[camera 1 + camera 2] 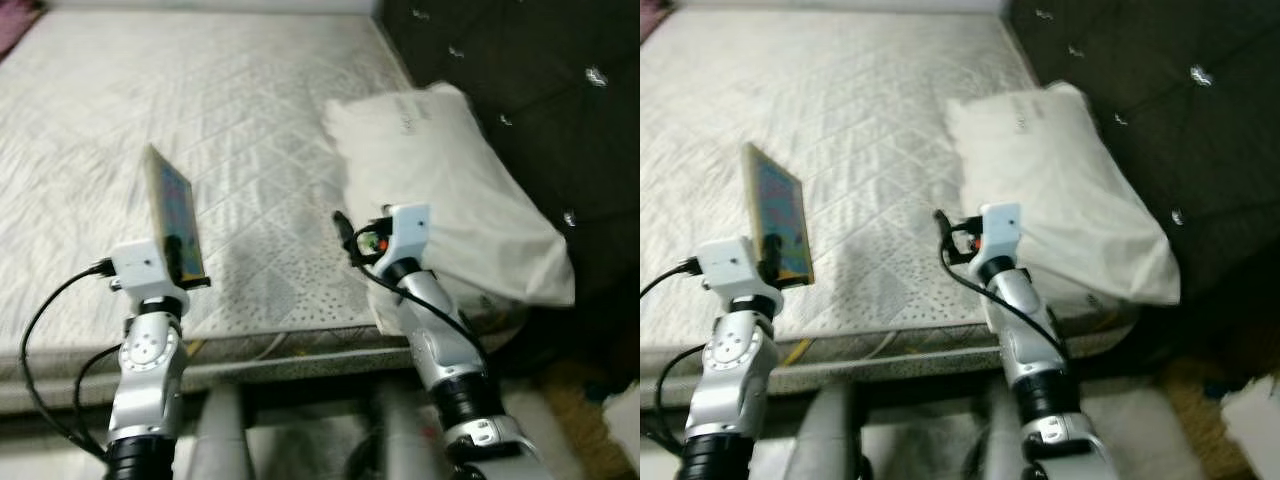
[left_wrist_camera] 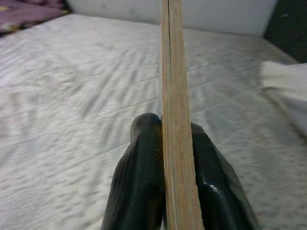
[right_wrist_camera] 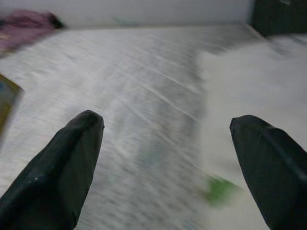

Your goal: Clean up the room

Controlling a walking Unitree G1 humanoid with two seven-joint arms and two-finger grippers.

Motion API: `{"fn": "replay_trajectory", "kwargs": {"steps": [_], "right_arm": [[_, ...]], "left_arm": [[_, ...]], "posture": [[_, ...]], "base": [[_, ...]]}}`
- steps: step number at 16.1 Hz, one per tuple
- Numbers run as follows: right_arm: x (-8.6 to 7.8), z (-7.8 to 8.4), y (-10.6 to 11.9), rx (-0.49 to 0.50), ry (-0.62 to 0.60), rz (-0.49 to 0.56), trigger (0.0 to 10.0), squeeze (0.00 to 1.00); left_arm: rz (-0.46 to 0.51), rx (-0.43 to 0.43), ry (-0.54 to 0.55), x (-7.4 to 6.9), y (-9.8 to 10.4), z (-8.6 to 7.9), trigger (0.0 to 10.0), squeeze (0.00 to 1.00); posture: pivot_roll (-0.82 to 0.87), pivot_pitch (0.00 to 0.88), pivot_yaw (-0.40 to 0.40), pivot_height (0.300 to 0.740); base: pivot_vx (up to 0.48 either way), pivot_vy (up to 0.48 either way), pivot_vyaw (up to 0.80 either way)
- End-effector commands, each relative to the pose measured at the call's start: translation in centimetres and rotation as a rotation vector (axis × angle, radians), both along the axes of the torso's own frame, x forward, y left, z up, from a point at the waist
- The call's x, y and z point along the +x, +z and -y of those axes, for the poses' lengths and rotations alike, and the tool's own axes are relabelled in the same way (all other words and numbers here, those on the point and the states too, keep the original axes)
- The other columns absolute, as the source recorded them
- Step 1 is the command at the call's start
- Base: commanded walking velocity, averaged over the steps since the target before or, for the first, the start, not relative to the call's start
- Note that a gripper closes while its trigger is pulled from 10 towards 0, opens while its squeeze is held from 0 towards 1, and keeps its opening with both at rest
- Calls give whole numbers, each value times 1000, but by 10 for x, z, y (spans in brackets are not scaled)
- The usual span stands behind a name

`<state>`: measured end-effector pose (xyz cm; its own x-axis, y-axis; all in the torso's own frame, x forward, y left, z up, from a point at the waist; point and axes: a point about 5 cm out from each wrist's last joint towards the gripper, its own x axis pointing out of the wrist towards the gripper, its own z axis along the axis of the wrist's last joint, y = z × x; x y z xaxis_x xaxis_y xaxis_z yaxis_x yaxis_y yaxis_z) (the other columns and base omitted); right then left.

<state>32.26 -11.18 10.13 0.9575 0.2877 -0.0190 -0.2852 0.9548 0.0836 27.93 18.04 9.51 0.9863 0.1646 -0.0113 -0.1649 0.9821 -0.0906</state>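
One thin wooden puzzle board stands on edge above the near part of the mattress (image 1: 250,110), its colourful face facing right, pinched at its lower end by the left gripper (image 2: 176,158), whose fingers (image 2: 141,182) clamp both faces (its layered wooden edge runs straight up between them). To do this step well, I judge the board should travel upright and slowly, since so narrow a hold could let it pivot. Beside it the right gripper (image 3: 168,143) hovers spread wide and empty, near the white pillow (image 1: 450,180) against the dark headboard (image 1: 520,70).
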Motion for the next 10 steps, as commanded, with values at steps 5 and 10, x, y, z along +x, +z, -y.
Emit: {"fn": "replay_trajectory", "kwargs": {"steps": [5, 10], "right_arm": [[0, 16, 0, 6, -59, -11, 10000, 0], [-5, 26, 5, -13, -66, 11, 10000, 0]], "left_arm": [[-81, -52, -104, 19, -9, 24, 10000, 0], [-240, -357, -64, 34, -31, 45, 10000, 0]], "posture": [[-67, 53, -52, 595], [-110, 54, -55, 595]], "base": [[0, 0, -440], [0, 0, 0]]}}
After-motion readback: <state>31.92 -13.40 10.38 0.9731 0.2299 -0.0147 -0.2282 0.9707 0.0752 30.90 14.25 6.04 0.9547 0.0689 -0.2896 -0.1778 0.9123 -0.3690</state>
